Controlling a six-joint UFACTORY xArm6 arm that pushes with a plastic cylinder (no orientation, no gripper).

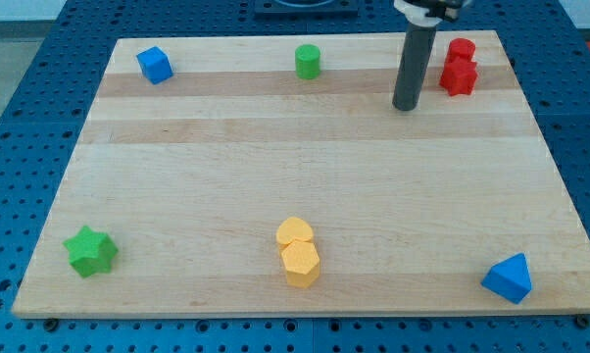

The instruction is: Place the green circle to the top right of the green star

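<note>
The green circle [308, 61], a short cylinder, stands near the board's top edge, a little left of the middle. The green star [90, 251] lies at the bottom left corner of the board. My tip [405, 106] rests on the board at the upper right, well to the right of the green circle and slightly lower, and far from the green star. The rod touches no block.
Two red blocks [460, 67] sit together just right of my tip. A blue cube [155, 65] is at the top left. Two yellow blocks [298, 251] touch each other at the bottom middle. A blue triangle [509, 278] lies at the bottom right.
</note>
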